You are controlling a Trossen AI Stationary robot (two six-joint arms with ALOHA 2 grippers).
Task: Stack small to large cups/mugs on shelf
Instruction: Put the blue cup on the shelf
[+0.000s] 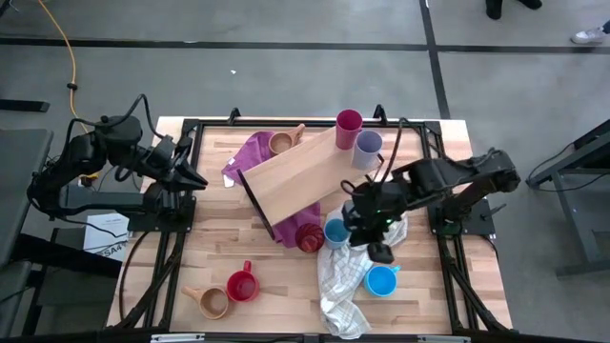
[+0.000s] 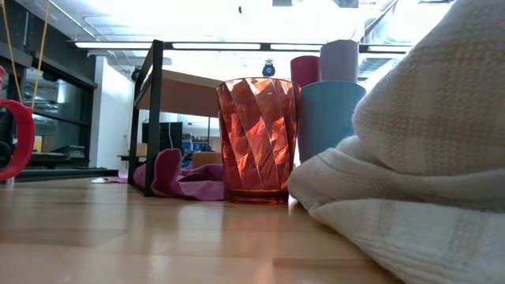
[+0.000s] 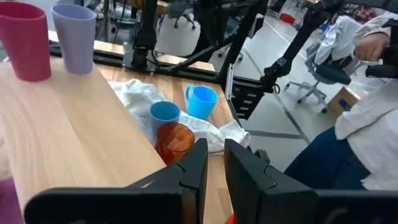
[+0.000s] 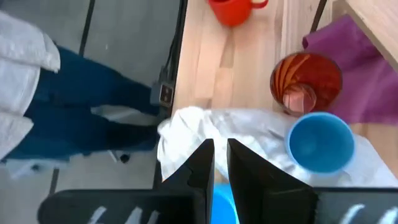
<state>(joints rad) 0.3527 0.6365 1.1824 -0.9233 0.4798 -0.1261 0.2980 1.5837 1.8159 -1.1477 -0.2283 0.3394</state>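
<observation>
shelf [image 1: 294, 179]: light-wood board on black frame, surface centre, lying skewed
on shelf: magenta tumbler [image 1: 349, 125] and lavender tumbler [image 1: 368, 147] side by side at shelf's 1 o'clock corner, upright, not nested
off shelf, near: tan mug [image 1: 282, 143] at shelf's 11 o'clock on purple cloth [image 1: 250, 157]; red faceted cup [image 1: 309, 237] and blue cup [image 1: 335, 232] just off shelf's 5 o'clock edge, close together
off shelf, far: blue mug [image 1: 382, 280] at 4 o'clock beside white towel [image 1: 343, 286]; red mug [image 1: 241, 285] and second tan mug [image 1: 212, 302] at 7 o'clock
right gripper [image 1: 380, 250]: over towel, between blue cup and blue mug; jaws nearly closed, narrow gap, holding nothing
left gripper [image 1: 195, 179]: parked at 9 o'clock edge of surface, jaws nearly closed, empty
progress: early, no stack begun
risk: jaws too narrow to take a rim, need opening first; towel folds may snag a finger and drag blue mug; red cup and blue cup so close that reaching one may tip the other
</observation>
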